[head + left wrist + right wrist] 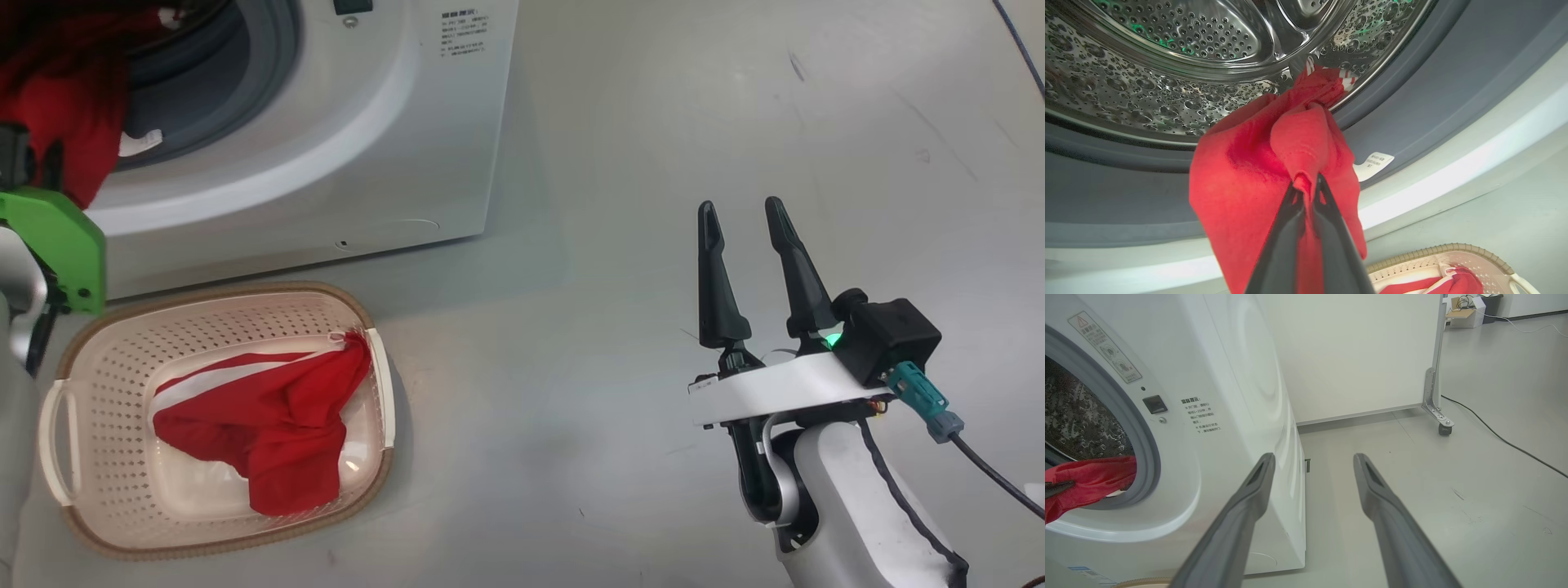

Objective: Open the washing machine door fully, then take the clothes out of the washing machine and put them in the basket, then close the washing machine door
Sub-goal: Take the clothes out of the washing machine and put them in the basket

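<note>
At the mouth of the washing machine, a red garment is pinched in the left tool, which is closed tight on a fold so that the cloth, trailing from the steel drum over the grey gasket, can be drawn clear. Just in front of the washing machine the basket is set on the floor to receive it, with a second red garment already laid inside. To the right of the washing machine the right tool is held spread wide and empty, well apart; the gasket lip is judged the likeliest snag.
</note>
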### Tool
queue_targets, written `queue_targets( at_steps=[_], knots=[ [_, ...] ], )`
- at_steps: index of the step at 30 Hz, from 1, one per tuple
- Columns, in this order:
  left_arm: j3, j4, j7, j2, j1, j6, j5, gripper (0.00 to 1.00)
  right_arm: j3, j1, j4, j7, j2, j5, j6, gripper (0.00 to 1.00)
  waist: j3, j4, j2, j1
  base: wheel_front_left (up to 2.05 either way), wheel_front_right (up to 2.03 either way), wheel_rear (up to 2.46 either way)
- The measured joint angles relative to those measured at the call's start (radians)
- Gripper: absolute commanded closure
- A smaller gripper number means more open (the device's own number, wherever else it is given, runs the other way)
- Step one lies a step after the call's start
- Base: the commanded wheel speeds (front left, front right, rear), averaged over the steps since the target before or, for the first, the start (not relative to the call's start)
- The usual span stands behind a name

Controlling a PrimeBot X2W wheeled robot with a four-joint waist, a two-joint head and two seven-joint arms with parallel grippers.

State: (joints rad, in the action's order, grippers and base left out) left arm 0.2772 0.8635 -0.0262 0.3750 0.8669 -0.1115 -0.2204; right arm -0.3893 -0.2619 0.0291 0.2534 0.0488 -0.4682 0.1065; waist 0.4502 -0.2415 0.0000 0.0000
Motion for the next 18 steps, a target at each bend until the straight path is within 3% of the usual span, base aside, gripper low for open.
queue_targets(
  at_steps=[18],
  knots=[
    [0.056, -0.035, 0.178, -0.087, -0.157, -0.013, -0.043, 1.0, 0.053, 0.071, 0.021, 0.0, 0.0, 0.032, -0.026, 0.0, -0.134, 0.126, 0.0, 0.0, 0.0, 0.0, 0.0]
  ],
)
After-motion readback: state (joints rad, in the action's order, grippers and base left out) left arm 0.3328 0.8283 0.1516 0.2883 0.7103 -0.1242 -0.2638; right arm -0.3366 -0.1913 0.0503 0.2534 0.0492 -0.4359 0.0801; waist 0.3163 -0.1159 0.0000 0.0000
